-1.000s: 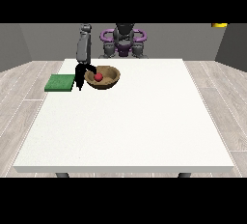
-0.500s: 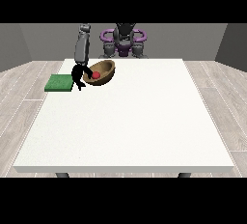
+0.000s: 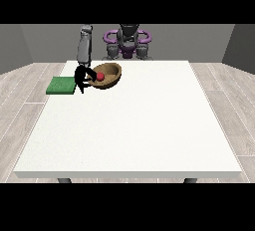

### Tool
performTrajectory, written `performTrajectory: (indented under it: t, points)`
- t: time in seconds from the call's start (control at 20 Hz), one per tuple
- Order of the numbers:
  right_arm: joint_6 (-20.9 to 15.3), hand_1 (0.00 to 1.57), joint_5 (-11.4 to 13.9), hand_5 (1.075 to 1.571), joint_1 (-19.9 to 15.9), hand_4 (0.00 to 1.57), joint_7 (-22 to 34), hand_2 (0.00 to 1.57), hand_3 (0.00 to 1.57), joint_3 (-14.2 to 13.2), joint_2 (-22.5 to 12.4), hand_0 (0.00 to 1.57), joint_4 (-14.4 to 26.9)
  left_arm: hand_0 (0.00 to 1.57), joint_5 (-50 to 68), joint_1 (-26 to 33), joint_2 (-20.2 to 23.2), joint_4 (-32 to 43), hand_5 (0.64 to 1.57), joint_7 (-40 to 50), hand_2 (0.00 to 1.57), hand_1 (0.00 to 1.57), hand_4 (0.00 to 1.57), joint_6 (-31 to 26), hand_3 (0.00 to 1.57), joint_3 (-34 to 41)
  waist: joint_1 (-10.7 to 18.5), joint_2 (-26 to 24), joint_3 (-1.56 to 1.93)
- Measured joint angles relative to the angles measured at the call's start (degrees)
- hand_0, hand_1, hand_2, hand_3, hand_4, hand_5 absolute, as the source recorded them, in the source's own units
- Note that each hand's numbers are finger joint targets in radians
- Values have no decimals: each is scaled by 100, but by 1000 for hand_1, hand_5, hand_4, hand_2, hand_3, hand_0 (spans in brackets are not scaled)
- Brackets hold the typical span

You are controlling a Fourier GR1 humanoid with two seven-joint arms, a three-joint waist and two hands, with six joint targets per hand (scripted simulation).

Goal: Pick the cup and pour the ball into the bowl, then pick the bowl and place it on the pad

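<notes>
Wooden and brown, the bowl (image 3: 107, 75) sits near the far left corner of the white counter (image 3: 129, 125), tipped so its open side faces the camera and leftward, with the red ball (image 3: 100, 76) resting inside it. The black hand at the view's left (image 3: 82, 78) is clamped on the bowl's left rim, fingers curled over the edge. Compared with a second ago, the bowl is tilted about the same and is still short of the green pad (image 3: 62, 85), which lies flat just beside the hand at the counter's left edge. The carry to the pad seems to be under way, with only a short move left. The tilt looks like the main risk, since the ball could roll out. Whether the bowl's base is lifted clear of the counter or dragging on it is hard to make out. No cup can be seen anywhere on the counter. The robot's other hand cannot be made out either; only its purple shoulders (image 3: 127, 37) show behind the far edge.
</notes>
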Motion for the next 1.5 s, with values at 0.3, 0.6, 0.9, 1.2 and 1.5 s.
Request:
performTrajectory:
  t: [0.3,0.6,0.9,1.2,1.5]
  points:
    - [-55,1571,303,1556,-137,1056,1606,1571,973,312,-821,1571,-149,0,-133,387,94,489,1538,-266,0,0,1199,-89,0,157,-392,-330,54]
    - [309,1571,555,1567,-494,1101,2809,1571,545,488,-1771,1571,-310,0,-282,684,243,891,1545,-626,0,0,1198,-146,0,275,-786,-499,67]
    - [759,1571,393,1564,-629,1099,3187,1571,532,225,-2354,1571,-348,0,-280,960,401,1168,1548,-991,0,0,1207,-257,0,418,-979,-470,75]
    - [1116,1571,285,1567,-703,1109,3203,1571,461,-11,-2726,1571,-281,0,-278,1117,531,1391,1555,-1409,0,0,1212,-373,0,478,-1016,-254,79]
    - [1066,1571,151,1569,-749,1052,2757,1571,450,-279,-2575,1571,107,0,-156,1034,594,1274,1555,-1505,0,0,1206,-378,0,475,-834,100,82]
